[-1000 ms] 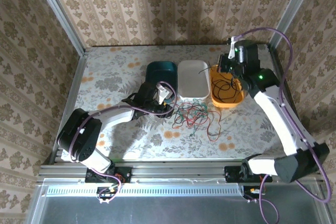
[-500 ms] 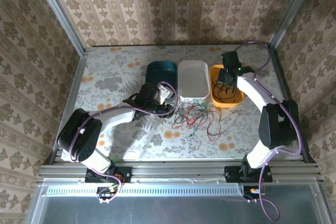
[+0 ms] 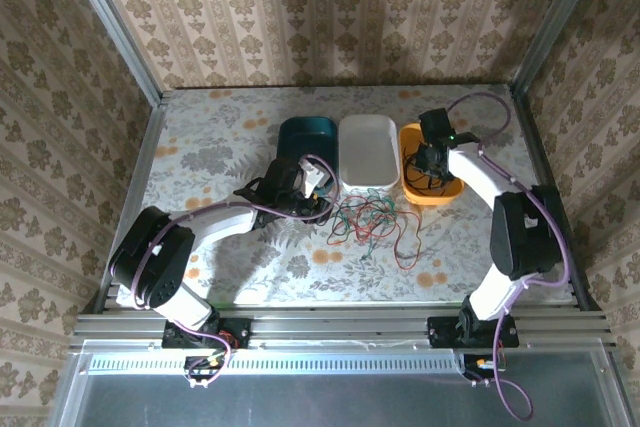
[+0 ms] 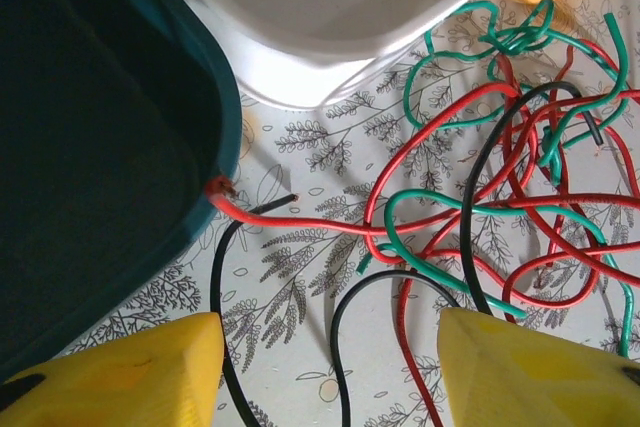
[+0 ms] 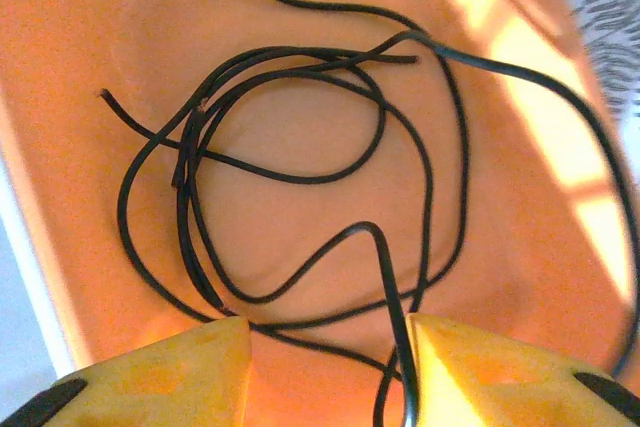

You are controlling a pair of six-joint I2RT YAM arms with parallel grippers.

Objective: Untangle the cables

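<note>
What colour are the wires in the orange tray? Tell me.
Black wires; the right wrist view shows them best.

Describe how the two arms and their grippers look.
The left arm and right arm have white link shells and bulky black joints; a thick purple cable runs along each. The left gripper and right gripper have blocky yellow fingers.

Left gripper [image 4: 330, 372] and right gripper [image 5: 330, 372] stand parted.

Beige damask-striped wallpaper [image 3: 330, 7] covers three walls around a table [image 3: 210, 132] topped in grey and orange floral print, edged by aluminium rails [image 3: 340, 325], unevenly lit.
</note>
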